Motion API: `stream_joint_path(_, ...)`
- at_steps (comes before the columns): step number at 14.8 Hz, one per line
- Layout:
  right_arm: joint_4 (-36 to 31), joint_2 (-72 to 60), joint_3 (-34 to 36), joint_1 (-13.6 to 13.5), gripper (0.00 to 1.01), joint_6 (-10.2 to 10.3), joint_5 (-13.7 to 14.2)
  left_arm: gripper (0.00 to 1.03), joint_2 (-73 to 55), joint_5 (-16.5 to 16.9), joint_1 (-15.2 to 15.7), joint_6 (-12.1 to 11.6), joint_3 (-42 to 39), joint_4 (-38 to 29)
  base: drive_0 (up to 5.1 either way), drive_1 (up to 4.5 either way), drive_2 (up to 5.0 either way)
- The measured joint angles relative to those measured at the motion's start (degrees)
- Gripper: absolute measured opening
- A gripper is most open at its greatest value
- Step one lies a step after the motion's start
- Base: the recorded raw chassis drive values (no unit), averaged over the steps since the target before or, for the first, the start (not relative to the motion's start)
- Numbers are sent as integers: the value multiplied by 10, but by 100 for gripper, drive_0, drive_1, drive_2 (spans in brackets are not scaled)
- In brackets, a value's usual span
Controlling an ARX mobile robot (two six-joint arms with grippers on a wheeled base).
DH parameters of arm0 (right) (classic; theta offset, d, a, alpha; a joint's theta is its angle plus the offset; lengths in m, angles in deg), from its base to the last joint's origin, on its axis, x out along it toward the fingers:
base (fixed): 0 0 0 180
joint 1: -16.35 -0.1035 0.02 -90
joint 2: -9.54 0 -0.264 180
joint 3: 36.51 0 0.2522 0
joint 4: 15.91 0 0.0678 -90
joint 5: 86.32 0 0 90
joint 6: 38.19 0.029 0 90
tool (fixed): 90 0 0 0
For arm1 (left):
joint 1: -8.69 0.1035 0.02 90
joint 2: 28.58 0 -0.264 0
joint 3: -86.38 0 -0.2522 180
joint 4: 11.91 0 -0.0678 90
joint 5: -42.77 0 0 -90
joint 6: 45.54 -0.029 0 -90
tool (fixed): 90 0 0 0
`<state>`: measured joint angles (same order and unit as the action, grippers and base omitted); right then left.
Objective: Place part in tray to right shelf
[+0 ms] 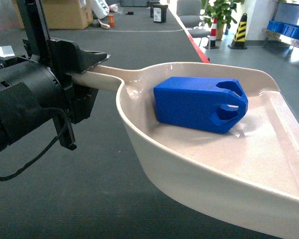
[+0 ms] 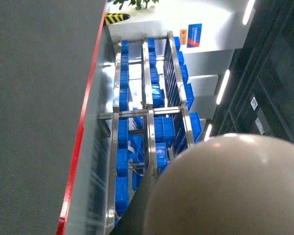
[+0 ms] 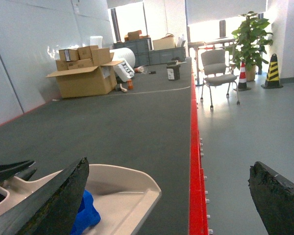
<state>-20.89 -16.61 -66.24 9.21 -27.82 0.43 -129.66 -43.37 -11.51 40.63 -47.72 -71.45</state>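
Carrying the tray [image 1: 209, 164] by its handle, my left gripper [image 1: 87, 74] is clamped on it, and the part [image 1: 199, 103] lies inside the scoop just ahead of that gripper. My right gripper [image 3: 166, 196] hangs spread apart, empty. I judge loading done; reaching the right shelf [image 2: 149, 112] and delivering remain.

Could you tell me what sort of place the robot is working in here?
Probably a warehouse or workshop floor: metal racks full of blue crates, stacked cardboard boxes by the wall, and striped traffic cones on open grey flooring.
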Motion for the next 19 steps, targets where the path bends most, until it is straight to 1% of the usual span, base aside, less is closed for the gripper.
stream_joint_path(19, 0, 0, 0, 0, 98, 0, 0, 12, 3, 2, 0, 0, 0, 0, 502, -242, -242)
